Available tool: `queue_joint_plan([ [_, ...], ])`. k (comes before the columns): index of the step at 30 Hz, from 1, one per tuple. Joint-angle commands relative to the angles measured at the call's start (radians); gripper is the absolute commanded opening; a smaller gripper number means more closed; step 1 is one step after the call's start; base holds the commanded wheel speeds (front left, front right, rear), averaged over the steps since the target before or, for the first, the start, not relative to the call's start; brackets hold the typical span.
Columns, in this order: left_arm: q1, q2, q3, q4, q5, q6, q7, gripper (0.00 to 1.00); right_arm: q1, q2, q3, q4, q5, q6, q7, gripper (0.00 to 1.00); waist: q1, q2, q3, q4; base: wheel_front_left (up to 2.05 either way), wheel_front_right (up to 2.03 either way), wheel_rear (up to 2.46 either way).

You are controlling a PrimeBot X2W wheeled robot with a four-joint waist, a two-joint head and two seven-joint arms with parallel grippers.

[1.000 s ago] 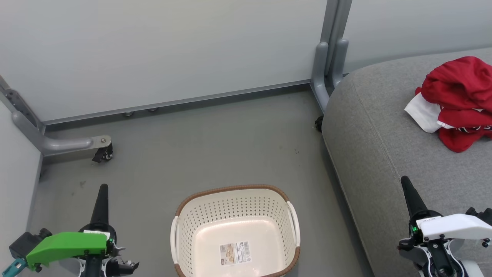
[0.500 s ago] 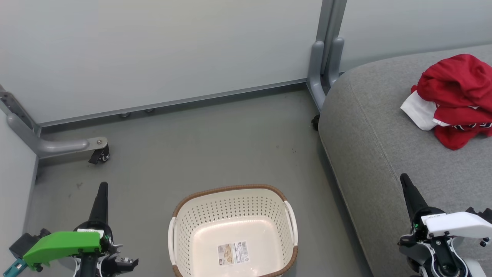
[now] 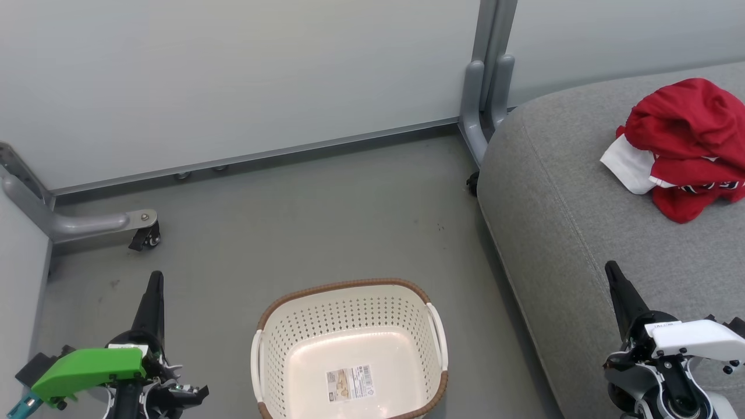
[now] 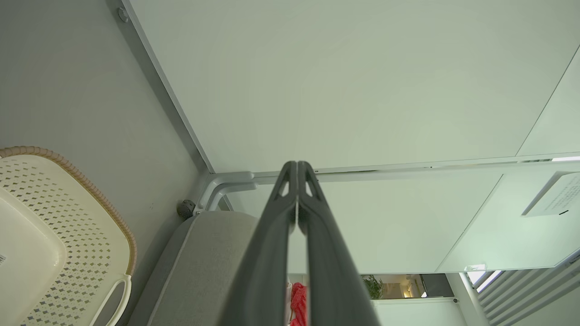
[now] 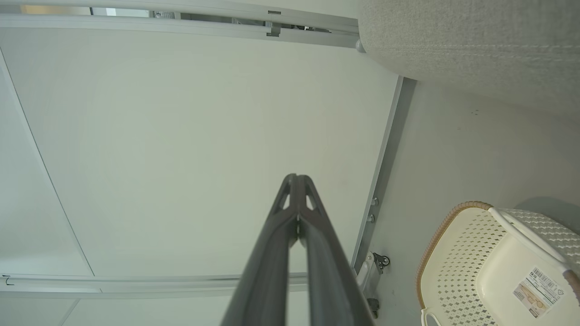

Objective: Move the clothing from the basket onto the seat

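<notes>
Premises: partitioned test bay or lab. Evidence: pale matt partition panels (image 3: 233, 75) on grey tubular metal feet (image 3: 87, 223) with black castors (image 3: 148, 238), 9 o'clock; bare grey floor (image 3: 320, 221); lone grey woven-fabric upholstered seat (image 3: 582, 233), 3 o'clock.

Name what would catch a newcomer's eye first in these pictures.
The red clothing heaped on the grey seat, at the head view's upper right, stands out most. Next comes the cream basket on the floor at bottom centre, holding nothing but a label sticker. The left gripper and right gripper stand at the lower corners, both shut, fingers pointing up.
</notes>
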Motion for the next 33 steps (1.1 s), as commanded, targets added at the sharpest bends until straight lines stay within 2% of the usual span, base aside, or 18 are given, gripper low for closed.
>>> queue_joint_plan([
  [1, -0.019, 0.0, 0.006, -0.003, -0.021, -0.004, 0.006, 0.0, -0.013, -0.006, -0.004, 0.003, 0.021, 0.0, 0.007, 0.0, 0.0, 0.0, 0.0, -0.001, 0.0, 0.0, 0.0],
  [7, -0.02, -0.001, 0.008, -0.003, -0.059, -0.004, 0.017, 0.0, -0.015, -0.007, -0.006, 0.006, 0.059, 0.0, 0.018, 0.0, 0.0, 0.0, 0.001, -0.007, 0.0, 0.0, 0.0],
  [33, -0.017, -0.001, 0.008, -0.003, -0.055, -0.004, 0.016, 0.0, -0.014, -0.007, -0.005, 0.006, 0.055, 0.0, 0.016, 0.0, 0.0, 0.0, 0.001, -0.007, 0.0, 0.0, 0.0],
])
